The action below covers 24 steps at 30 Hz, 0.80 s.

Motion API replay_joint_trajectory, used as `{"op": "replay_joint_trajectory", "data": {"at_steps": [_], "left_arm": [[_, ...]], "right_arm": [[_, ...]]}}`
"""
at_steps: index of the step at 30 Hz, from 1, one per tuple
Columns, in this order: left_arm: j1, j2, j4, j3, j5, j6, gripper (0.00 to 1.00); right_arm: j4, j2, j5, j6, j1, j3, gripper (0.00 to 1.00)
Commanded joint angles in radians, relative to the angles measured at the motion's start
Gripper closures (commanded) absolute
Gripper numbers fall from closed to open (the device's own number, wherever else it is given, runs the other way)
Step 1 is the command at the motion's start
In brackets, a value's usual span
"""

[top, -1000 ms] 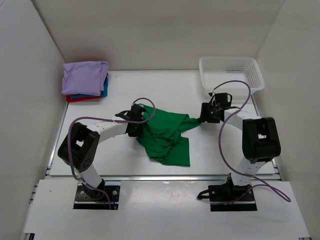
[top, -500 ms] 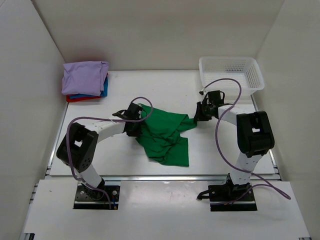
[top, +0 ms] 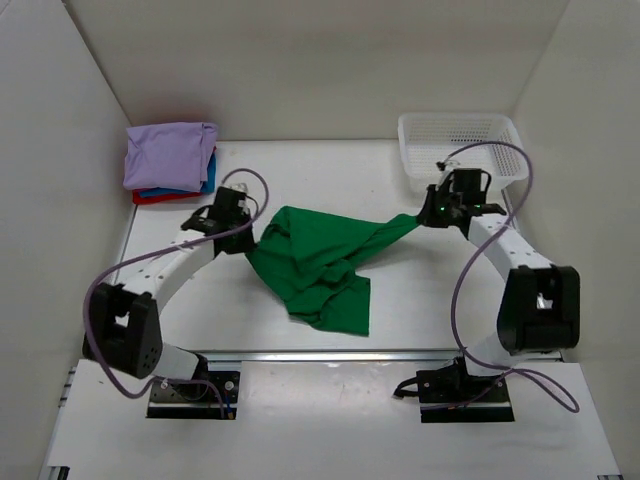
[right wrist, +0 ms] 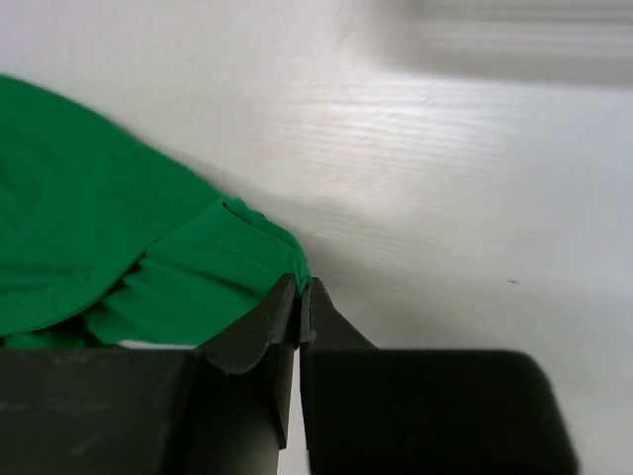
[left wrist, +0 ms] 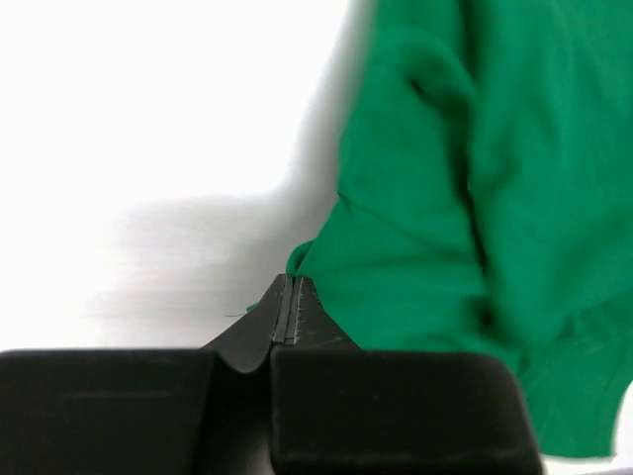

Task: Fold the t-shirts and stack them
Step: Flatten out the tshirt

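The green t-shirt [top: 320,260] hangs stretched and crumpled between my two grippers over the table's middle. My left gripper [top: 248,232] is shut on the shirt's left edge; in the left wrist view its closed tips [left wrist: 289,282] pinch the green cloth [left wrist: 445,198]. My right gripper [top: 425,215] is shut on the shirt's right corner; the right wrist view shows the hem [right wrist: 198,267] caught at the closed tips [right wrist: 303,287]. The folded stack, a lavender t-shirt [top: 170,155] on blue [top: 209,173] and red [top: 150,197] ones, lies at the back left.
A white plastic mesh basket [top: 462,145] stands at the back right, just behind my right gripper. White walls close in the table on the left, back and right. The table's front edge [top: 320,352] runs just below the shirt's lower end.
Both grippers moved apart and toward the back, the left one leftward and the right one rightward toward the basket. The green shirt is pulled wider between them.
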Motion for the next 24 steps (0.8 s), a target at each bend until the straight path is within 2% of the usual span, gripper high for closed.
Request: {"op": "replay_joint_trajectory", "data": {"at_steps": [1, 3, 7, 12, 17, 20, 24], "left_arm": [[0.140, -0.140, -0.051, 0.099, -0.035, 0.057, 1.00], [0.183, -0.186, -0.072, 0.164, -0.051, 0.074, 1.00], [0.211, -0.269, -0.094, 0.288, -0.185, 0.115, 1.00], [0.245, -0.314, -0.112, 0.429, -0.242, 0.123, 1.00], [0.237, -0.314, -0.149, 0.627, -0.305, 0.180, 1.00], [0.222, -0.293, -0.219, 0.802, -0.334, 0.213, 1.00], [0.160, -0.338, -0.244, 0.867, -0.419, 0.240, 1.00]], "right_arm": [[-0.038, -0.175, 0.063, -0.001, -0.103, 0.068, 1.00], [-0.077, -0.233, 0.084, -0.006, -0.128, 0.112, 1.00], [-0.135, -0.345, 0.133, -0.009, -0.156, 0.211, 1.00], [-0.158, -0.463, 0.147, 0.002, -0.202, 0.295, 0.99], [-0.195, -0.508, 0.182, -0.038, -0.184, 0.410, 1.00], [-0.233, -0.525, 0.176, -0.054, -0.190, 0.503, 1.00], [-0.279, -0.554, 0.147, -0.064, -0.211, 0.588, 1.00]]}}
